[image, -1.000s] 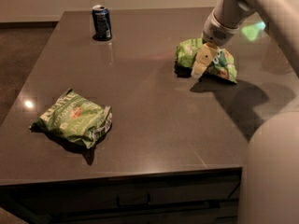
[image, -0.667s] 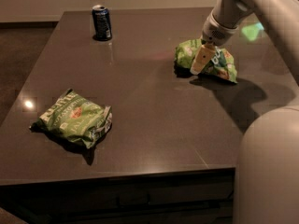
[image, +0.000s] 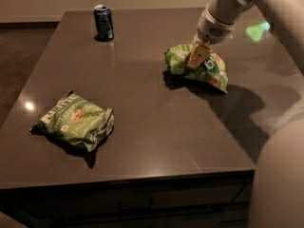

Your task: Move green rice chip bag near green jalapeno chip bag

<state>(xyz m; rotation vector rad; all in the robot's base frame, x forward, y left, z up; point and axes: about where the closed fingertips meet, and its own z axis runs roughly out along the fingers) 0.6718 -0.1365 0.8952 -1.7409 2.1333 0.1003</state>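
A dark, glossy counter (image: 156,127) filled most of the view, seen from its near edge. Far on the right side lay the rice bag (image: 213,71), bright green and wrinkled, with a teal patch and white letters on its right half. The robot's pale arm (image: 225,6) reached down from the upper right corner, and its pincer (image: 197,57) sat down on the top of the rice bag, touching it at the middle left of the bag. The pincer was clenched on the bag. The arm's shadow spread to the bag's right across the counter.

The jalapeno bag (image: 73,121), a flatter olive-green pillow with pale lettering along its far left edge and a small orange picture at its centre, lay near the counter's near left corner. It was well apart from the rice bag, with bare counter between them.

A dark blue can (image: 103,23) stood upright at the far left, well apart from both bags. A green glint (image: 259,31) showed on the counter far right, beside the arm.
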